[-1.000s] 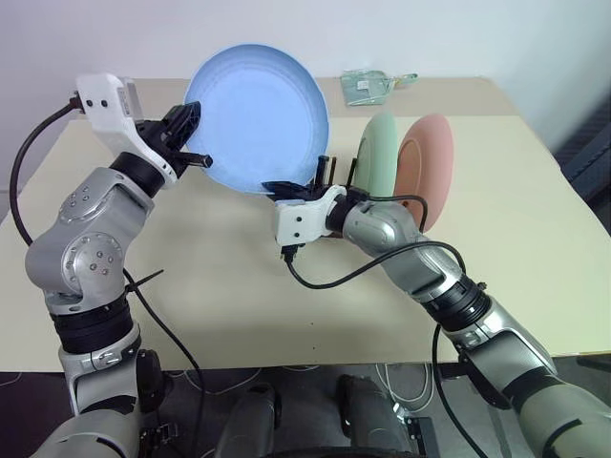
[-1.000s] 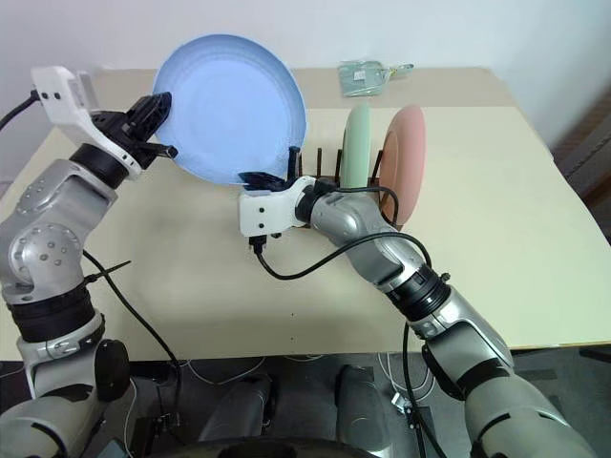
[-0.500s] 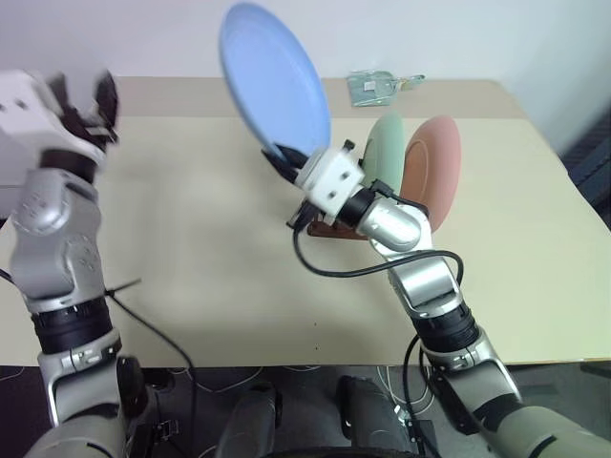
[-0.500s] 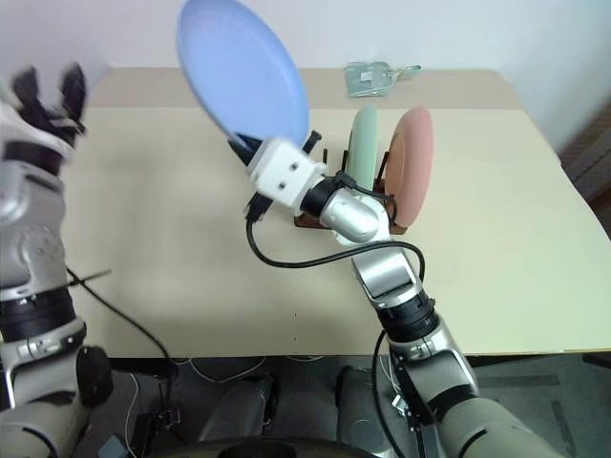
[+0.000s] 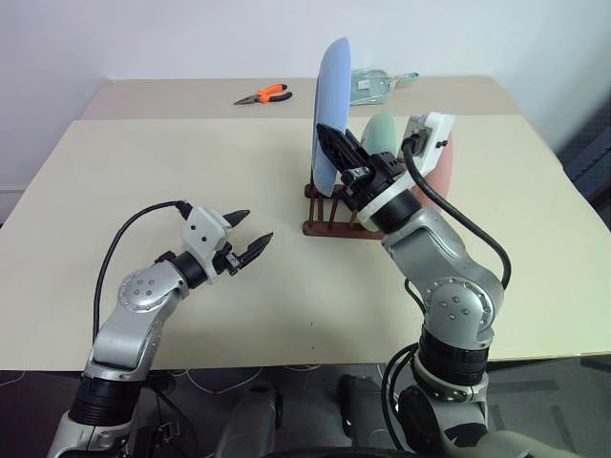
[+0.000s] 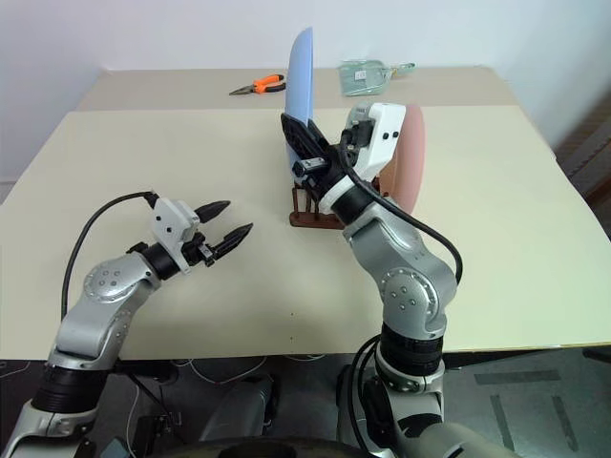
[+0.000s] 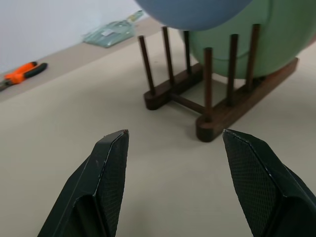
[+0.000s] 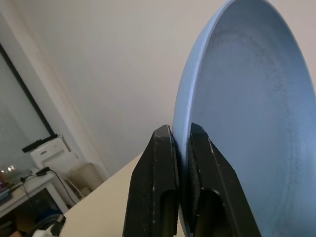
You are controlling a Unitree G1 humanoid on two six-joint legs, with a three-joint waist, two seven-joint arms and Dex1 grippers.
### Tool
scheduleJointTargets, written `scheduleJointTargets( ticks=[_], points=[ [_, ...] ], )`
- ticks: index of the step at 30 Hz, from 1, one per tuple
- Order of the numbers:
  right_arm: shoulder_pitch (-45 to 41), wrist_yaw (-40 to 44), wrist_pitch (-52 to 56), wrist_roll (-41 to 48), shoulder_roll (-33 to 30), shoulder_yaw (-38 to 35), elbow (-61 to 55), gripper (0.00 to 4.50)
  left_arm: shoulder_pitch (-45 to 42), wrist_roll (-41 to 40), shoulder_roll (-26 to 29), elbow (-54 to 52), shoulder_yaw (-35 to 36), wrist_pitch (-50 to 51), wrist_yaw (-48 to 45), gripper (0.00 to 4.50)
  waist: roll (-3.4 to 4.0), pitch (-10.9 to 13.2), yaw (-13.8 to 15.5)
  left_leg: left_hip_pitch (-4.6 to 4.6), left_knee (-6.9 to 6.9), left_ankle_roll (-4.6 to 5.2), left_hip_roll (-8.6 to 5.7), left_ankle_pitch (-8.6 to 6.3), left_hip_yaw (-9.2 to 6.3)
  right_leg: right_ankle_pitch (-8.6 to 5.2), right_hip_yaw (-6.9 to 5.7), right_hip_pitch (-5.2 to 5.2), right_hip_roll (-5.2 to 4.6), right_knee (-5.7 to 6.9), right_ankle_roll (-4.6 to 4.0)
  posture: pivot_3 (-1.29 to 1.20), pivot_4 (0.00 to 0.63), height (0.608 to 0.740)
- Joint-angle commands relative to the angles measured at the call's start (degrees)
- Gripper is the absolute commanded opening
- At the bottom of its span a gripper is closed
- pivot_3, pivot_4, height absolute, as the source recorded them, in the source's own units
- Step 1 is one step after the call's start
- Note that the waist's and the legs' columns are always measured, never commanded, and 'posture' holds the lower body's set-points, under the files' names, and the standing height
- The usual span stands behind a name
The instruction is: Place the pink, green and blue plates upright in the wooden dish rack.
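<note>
My right gripper [image 8: 180, 129] is shut on the rim of the blue plate [image 5: 332, 95], which it holds upright and edge-on over the left end of the wooden dish rack [image 5: 329, 227]. The plate's lower edge [image 7: 197, 10] hangs just above the pegs. A green plate [image 5: 382, 134] stands upright in the rack. The pink plate [image 6: 410, 157] stands to the right of it, partly hidden by my right wrist. My left gripper [image 5: 253, 229] is open with nothing in it. It is low over the table, to the left of the rack, pointing at it.
Orange-handled pliers [image 5: 262, 94] lie at the back of the table, left of the rack. A clear green dustpan [image 5: 377, 84] lies at the back behind the plates. The table [image 5: 143, 172] is otherwise bare to the left of the rack.
My left gripper let go of the blue plate, opened and dropped low toward the table's front. My right gripper rolled the plate from face-on to upright and edge-on over the rack.
</note>
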Motion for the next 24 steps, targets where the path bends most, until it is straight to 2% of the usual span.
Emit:
scheduleJointTargets(
  ticks=[1, 11, 15, 17, 18, 21, 24],
  points=[
    [-0.3, -2.0, 0.9, 3.4, 0.2, -0.3, -2.7, 0.0, -0.2, 0.3, 0.1, -1.3, 0.0, 0.0, -0.6, 3.08, -0.01, 0.0, 0.0, 0.0, 0.0, 0.0, 0.0, 0.0, 0.0, 0.01, 0.0, 0.0, 0.0, 0.0, 0.02, 0.0, 0.15, 0.74],
    [-1.5, -5.2, 0.1, 3.1, -1.4, -1.4, 4.9, 0.0, 0.2, 0.3, -0.1, -3.1, -0.7, 1.1, -0.8, 3.08, -0.01, 0.0, 0.0, 0.01, 0.01, 0.0, 0.0, 0.0, 0.01, 0.01, 0.0, 0.01, 0.0, 0.0, 0.03, 0.0, 0.15, 0.74],
    [-3.5, -3.7, -1.6, 1.7, -3.1, -0.7, 7.6, 1.58, -0.3, 0.2, -0.5, -4.6, -1.1, 2.7, -0.3, 3.12, 0.0, 0.0, 0.0, 0.0, 0.01, 0.01, -0.01, 0.0, 0.03, 0.02, 0.0, 0.01, 0.0, 0.0, 0.04, 0.0, 0.15, 0.74],
    [-5.5, -1.4, -3.5, -1.2, -5.9, 1.0, 7.8, 2.56, -0.6, 0.1, -0.7, -5.2, -1.2, 3.6, -0.2, 3.12, 0.01, 0.0, 0.0, 0.0, 0.01, 0.01, -0.01, 0.01, 0.03, 0.02, 0.0, 0.01, 0.0, 0.0, 0.04, 0.0, 0.15, 0.74],
    [-6.8, 1.7, -5.4, -5.0, -10.1, 3.8, 6.5, 3.08, -0.8, 0.1, -0.8, -5.4, -1.3, 4.1, -0.2, 3.12, 0.01, 0.0, 0.0, 0.0, 0.02, 0.01, -0.01, 0.01, 0.04, 0.02, 0.0, 0.01, 0.01, 0.0, 0.05, 0.0, 0.15, 0.74],
    [-9.9, 8.7, -10.5, -12.0, -20.4, 7.4, 3.0, 3.08, -1.0, 0.2, -1.0, -5.6, -1.5, 4.7, -0.2, 3.12, 0.02, 0.0, 0.1, -0.02, 0.05, 0.01, -0.01, 0.01, 0.07, 0.01, -0.01, 0.03, 0.0, -0.02, 0.06, 0.0, 0.15, 0.74],
    [-11.4, 12.0, -13.1, -12.9, -27.0, 3.5, 2.3, 3.08, -1.1, 0.6, -1.1, -4.5, -1.6, 4.2, -0.5, 3.12, -0.01, 0.0, 0.2, -0.04, 0.06, 0.01, -0.01, 0.0, 0.08, -0.01, -0.01, 0.04, -0.01, -0.05, 0.1, 0.0, 0.15, 0.74]
  ],
)
